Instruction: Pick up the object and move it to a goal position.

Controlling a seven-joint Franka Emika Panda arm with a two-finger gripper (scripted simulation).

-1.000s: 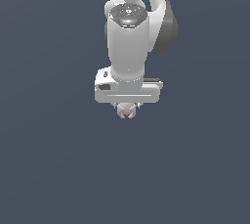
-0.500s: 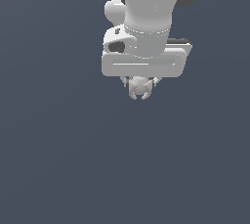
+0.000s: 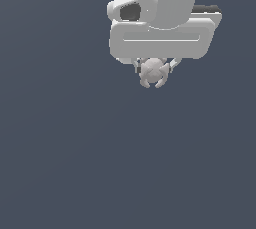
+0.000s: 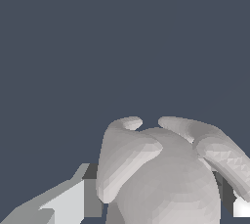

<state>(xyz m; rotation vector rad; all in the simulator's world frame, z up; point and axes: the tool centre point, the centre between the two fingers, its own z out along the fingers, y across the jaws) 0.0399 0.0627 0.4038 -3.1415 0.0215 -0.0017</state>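
The object (image 3: 152,72) is a small pale grey-beige lumpy ball with nubs, hanging just under the white hand in the exterior view. My gripper (image 3: 153,69) is shut on it, with short fingers (image 3: 173,65) showing on either side. The lower middle of the wrist view is taken up by the object (image 4: 166,174) up close, its rounded lobes pressed between a pale finger (image 4: 68,201) and the other finger (image 4: 239,203). The object is lifted off the dark floor. No goal marker shows in either view.
A plain dark blue-grey surface (image 3: 75,163) fills the background in both views. The bulky white arm (image 3: 165,8) takes up the upper part of the exterior view.
The arm with the held object has come much closer to the exterior camera, looming larger, shifting toward the exterior view's right and rising in the picture. The grip stays shut.
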